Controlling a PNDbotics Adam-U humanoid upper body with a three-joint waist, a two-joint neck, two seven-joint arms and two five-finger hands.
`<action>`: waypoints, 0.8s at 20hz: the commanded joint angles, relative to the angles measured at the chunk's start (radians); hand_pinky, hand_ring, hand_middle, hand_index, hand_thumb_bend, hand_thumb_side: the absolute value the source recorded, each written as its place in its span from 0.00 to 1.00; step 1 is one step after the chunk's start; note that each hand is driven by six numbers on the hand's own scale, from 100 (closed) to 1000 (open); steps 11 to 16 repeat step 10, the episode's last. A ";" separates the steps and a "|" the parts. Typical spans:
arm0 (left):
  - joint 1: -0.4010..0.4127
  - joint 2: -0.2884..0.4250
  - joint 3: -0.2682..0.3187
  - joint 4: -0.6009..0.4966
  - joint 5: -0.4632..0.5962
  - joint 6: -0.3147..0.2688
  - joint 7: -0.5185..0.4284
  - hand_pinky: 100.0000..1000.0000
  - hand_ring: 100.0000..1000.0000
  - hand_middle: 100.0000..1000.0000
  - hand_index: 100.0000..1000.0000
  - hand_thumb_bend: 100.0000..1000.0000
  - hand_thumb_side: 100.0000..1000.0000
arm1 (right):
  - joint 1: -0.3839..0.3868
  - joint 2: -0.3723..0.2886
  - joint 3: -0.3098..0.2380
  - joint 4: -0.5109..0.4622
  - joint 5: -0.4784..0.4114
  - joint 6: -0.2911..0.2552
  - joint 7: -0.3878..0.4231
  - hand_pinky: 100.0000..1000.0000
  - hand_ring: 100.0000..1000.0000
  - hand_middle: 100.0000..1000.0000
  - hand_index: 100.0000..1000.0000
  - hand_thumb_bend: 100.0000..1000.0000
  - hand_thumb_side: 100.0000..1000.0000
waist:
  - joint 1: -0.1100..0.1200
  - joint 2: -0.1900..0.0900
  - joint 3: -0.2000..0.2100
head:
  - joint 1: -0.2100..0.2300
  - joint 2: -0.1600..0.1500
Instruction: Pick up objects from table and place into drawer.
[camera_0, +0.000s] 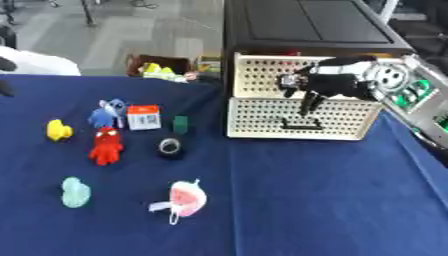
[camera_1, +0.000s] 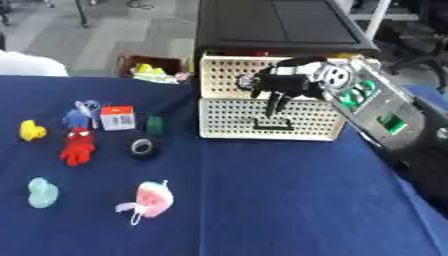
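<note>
A cream perforated drawer unit (camera_0: 297, 117) stands at the back of the blue table, its two drawers closed. My right hand (camera_0: 325, 86) hangs in front of the upper drawer, fingers pointing down toward the black handle (camera_0: 299, 125) of the lower one, holding nothing. Toys lie at the left: a yellow figure (camera_0: 59, 130), a blue figure (camera_0: 107, 114), a red octopus (camera_0: 107, 146), a white and orange box (camera_0: 144, 117), a green block (camera_0: 180, 124), a tape roll (camera_0: 170, 146), a mint piece (camera_0: 75, 192) and a pink and white toy (camera_0: 185, 199). My left hand just shows at the left edge.
A black cabinet (camera_0: 306, 25) rises behind the drawer unit. A brown box of small items (camera_0: 162, 66) sits beyond the table's far edge. My right forearm (camera_1: 376, 107) crosses the right side. The blue cloth (camera_0: 306, 200) spreads in front.
</note>
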 joint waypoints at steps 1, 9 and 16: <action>-0.009 0.011 0.011 -0.019 0.002 0.000 -0.003 0.32 0.50 0.56 0.81 0.00 0.94 | -0.019 -0.003 -0.014 0.059 0.030 0.016 0.029 0.75 0.82 0.84 0.93 0.00 1.00 | 0.004 -0.012 0.001 | -0.004 -0.009; -0.004 0.010 0.014 -0.019 0.002 -0.001 -0.004 0.32 0.50 0.56 0.81 0.00 0.94 | -0.022 0.015 -0.021 0.098 0.036 -0.021 0.033 0.74 0.81 0.83 0.92 0.00 1.00 | 0.004 -0.013 0.002 | -0.002 -0.006; -0.003 0.011 0.015 -0.019 0.002 -0.001 -0.004 0.32 0.50 0.56 0.81 0.00 0.94 | -0.014 0.006 -0.021 0.080 0.025 -0.022 0.041 0.73 0.80 0.83 0.92 0.00 1.00 | 0.004 -0.014 0.002 | -0.001 -0.004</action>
